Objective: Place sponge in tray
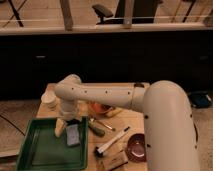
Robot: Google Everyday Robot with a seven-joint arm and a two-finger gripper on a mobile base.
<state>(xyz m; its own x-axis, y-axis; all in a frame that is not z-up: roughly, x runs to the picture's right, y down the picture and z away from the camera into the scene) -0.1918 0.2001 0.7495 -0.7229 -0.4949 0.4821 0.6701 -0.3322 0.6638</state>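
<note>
The robot's white arm (pixel 100 94) reaches across the table (pixel 131 119) toward its left edge, wrist bent downward so that the tool (pixel 62 126) hangs over the far right part of the green tray (pixel 35 150). The sponge (pixel 73 135), a small grey-blue pad, lies flat on the tray floor just beside the tool, near the tray's right rim. The tool is released, but it is unclear whether it touches the sponge at all.

Judging by how the pad lies level inside the rim, the placing looks all but done; the downward wrist suits a drop from above into a shallow container. The tray appears to hold nothing else.

Right of the tray, toward the table's near edge, sit a white-handled brush (pixel 112 140), a tan block (pixel 116 160) and a small dark red bowl (pixel 136 148), whose contents cannot be made out. An orange object (pixel 100 108) shows under the arm, and a pale cup (pixel 49 99) stands at the far left corner.
</note>
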